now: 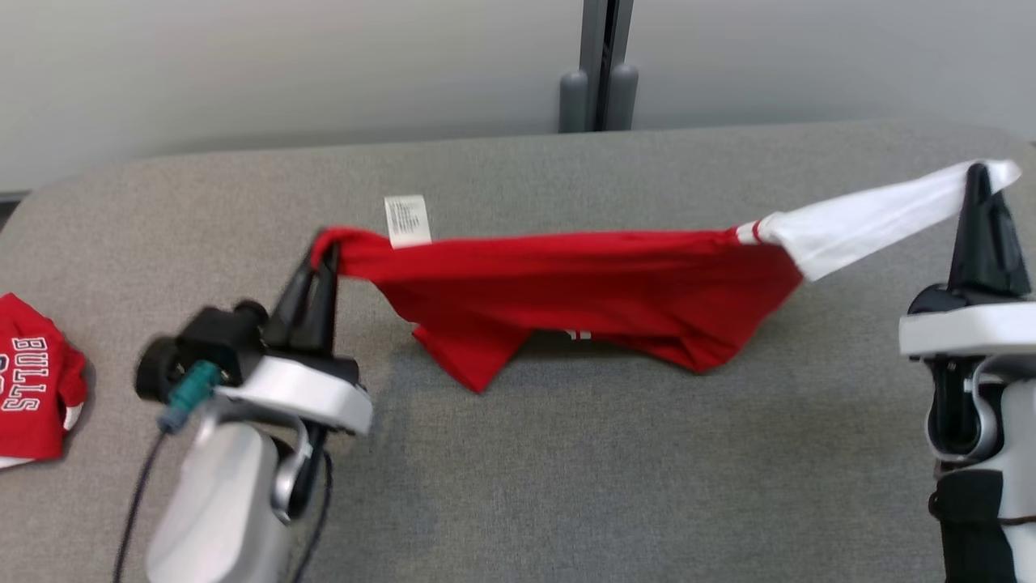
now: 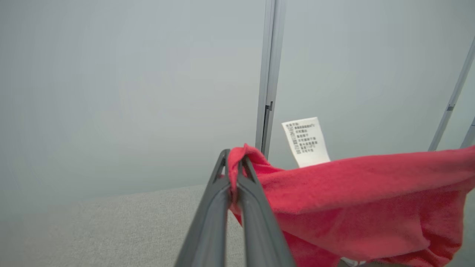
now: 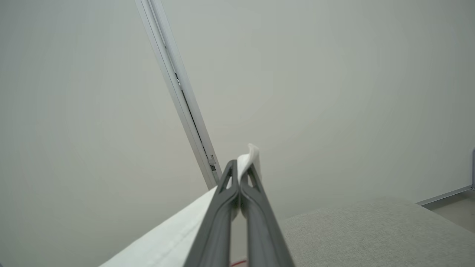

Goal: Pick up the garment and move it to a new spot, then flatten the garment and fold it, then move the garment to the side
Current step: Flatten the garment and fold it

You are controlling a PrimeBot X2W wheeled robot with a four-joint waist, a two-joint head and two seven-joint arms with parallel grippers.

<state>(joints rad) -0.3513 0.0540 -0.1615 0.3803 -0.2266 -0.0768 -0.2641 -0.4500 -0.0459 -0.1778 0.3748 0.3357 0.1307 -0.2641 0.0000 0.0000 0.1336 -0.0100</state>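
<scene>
Rising from the near edge of the table [image 1: 566,486], both arms reach away from the robot, jaws pressed together on cloth. A second red shirt [image 1: 32,389] lies at the table's left edge, well apart. The left gripper [image 1: 324,257] pinches a red corner of the garment [image 1: 583,291]. The right gripper [image 1: 979,174], farther off, pinches the tip of its white sleeve [image 1: 874,219]. The garment hangs strung between them, its long axis running left to right. Its top edge is taut and its middle sags, with the lower folds hanging above the table. Each arm therefore has its own end, with the cloth inward of both. Flattening likely calls for lowering both ends together while holding them apart.

The head view gives the whole span and sag, while the wrist views give the grips close up. The left one shows red cloth bunched between the fingers, with a white tag [image 2: 306,142] just beyond, its print visible. The right one shows the white hem caught in the pinch. Beyond the table stands a grey post [image 1: 599,73].
</scene>
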